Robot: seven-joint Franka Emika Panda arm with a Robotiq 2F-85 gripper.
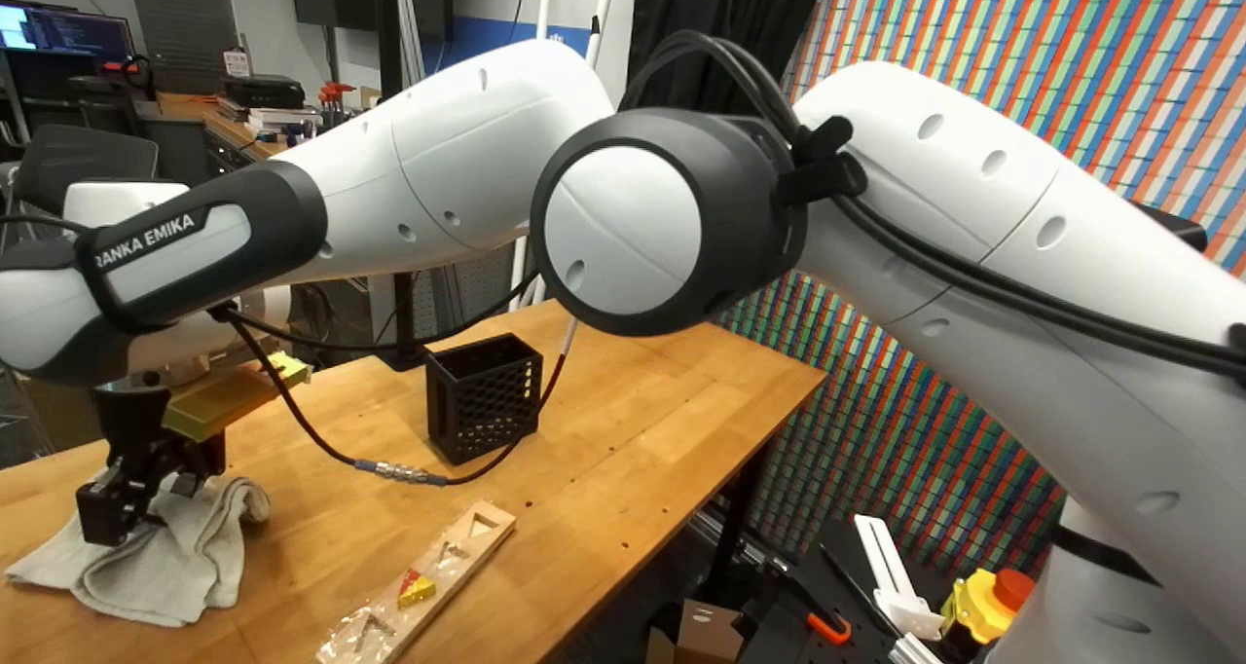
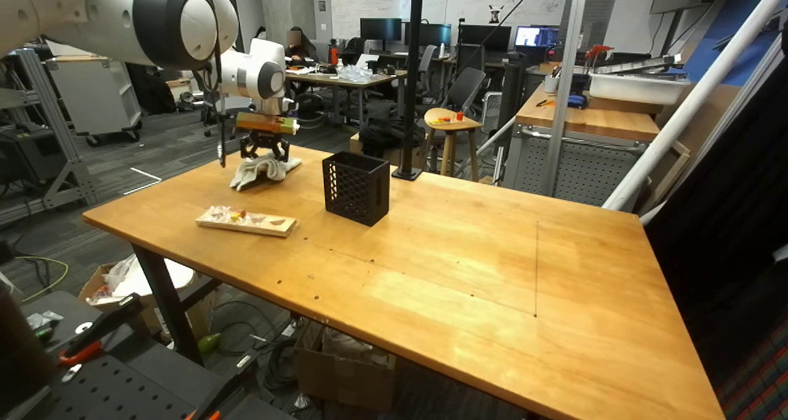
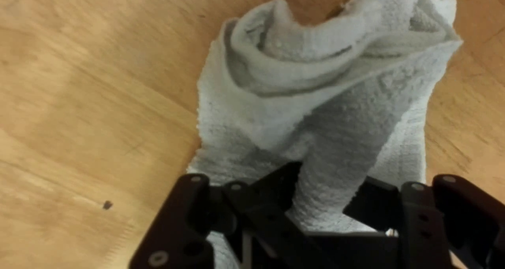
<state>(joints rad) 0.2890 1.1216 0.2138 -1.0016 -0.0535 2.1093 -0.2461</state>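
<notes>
A crumpled off-white cloth point(image 1: 185, 571) lies bunched on the wooden table, seen in both exterior views. My gripper point(image 1: 156, 494) points down over it, its fingers reaching into the folds. Close up in the wrist view, a raised fold of the cloth point(image 3: 355, 119) runs between the two black pads and fills the gap there. The gripper point(image 3: 326, 191) is shut on that fold. The rest of the cloth spreads on the table around the fingers. In an exterior view the gripper point(image 2: 266, 154) is small above the cloth point(image 2: 249, 172).
A black lattice-sided box point(image 2: 357, 189) stands upright on the table. Near it lies a wooden strip point(image 1: 472, 547) with triangular cutouts, partly in clear plastic, bearing a small red-and-yellow piece point(image 1: 416, 589). A black post point(image 2: 411, 81) rises at the table's edge. A cable loops beside the arm.
</notes>
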